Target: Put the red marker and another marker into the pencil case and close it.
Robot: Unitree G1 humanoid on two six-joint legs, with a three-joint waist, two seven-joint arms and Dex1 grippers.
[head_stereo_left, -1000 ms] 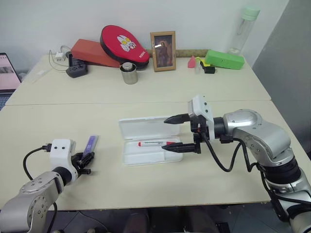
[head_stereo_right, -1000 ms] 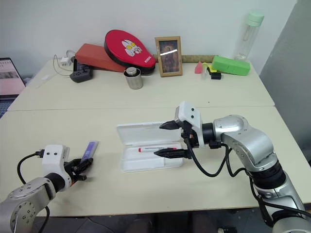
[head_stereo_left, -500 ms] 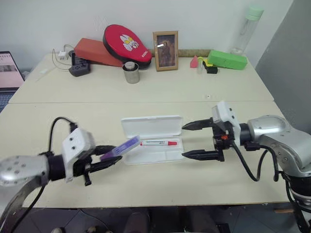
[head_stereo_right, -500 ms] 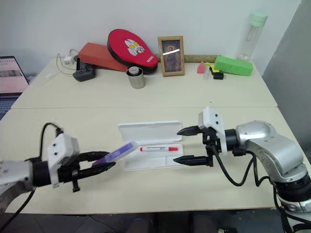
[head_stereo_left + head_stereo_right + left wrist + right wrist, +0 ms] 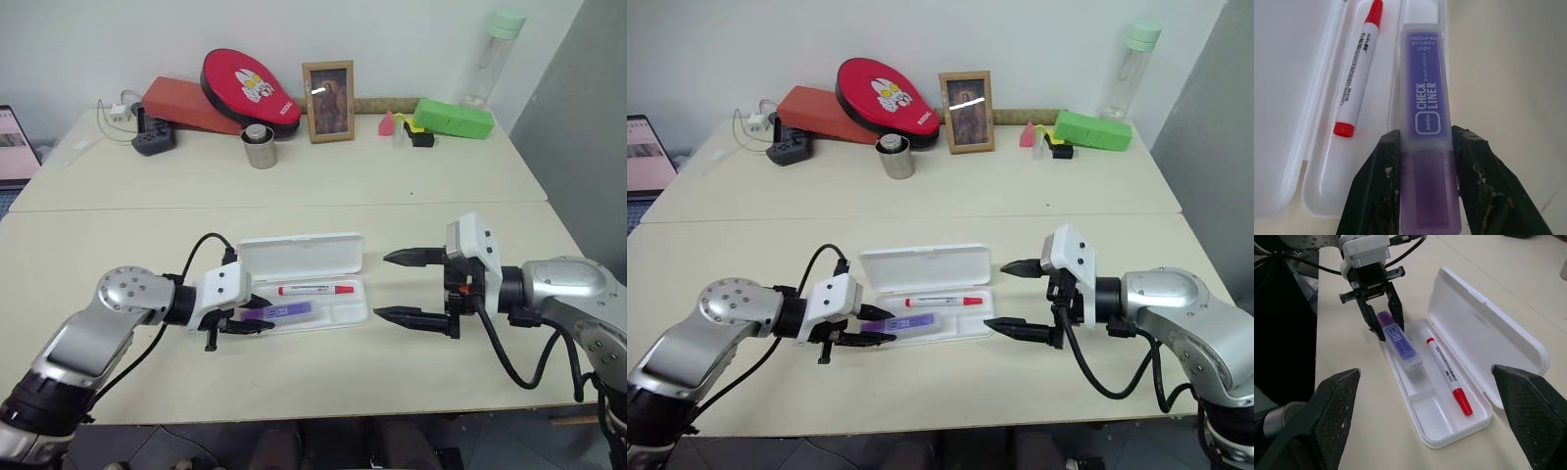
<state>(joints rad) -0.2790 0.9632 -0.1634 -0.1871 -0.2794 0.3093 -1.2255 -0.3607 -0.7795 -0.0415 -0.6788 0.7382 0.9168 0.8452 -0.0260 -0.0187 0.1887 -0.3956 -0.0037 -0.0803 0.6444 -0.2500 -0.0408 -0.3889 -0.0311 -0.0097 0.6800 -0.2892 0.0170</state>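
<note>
The pencil case [image 5: 299,257] lies open in the middle of the table, lid tipped back. The red marker [image 5: 315,290] lies in the tray's rear compartment. My left gripper [image 5: 247,319] is shut on the tail of the purple marker [image 5: 1425,103], which it holds low and nearly level over the tray's front compartment; I cannot tell whether the marker touches the tray. My right gripper [image 5: 397,286] stands open, empty, just right of the case. The right wrist view takes in the purple marker [image 5: 1400,346], red marker [image 5: 1448,373] and left gripper [image 5: 1382,325].
Along the back of the table stand a metal cup [image 5: 260,147], a picture frame [image 5: 328,88], a red oval pouch [image 5: 250,88], a green box [image 5: 453,117], a bottle [image 5: 495,59] and a small white plug adapter. A laptop [image 5: 15,147] sits at the left edge.
My left gripper lifted the purple marker from the table's left side and carried it right, over the case's tray. My right gripper drew back to the right, off the case.
</note>
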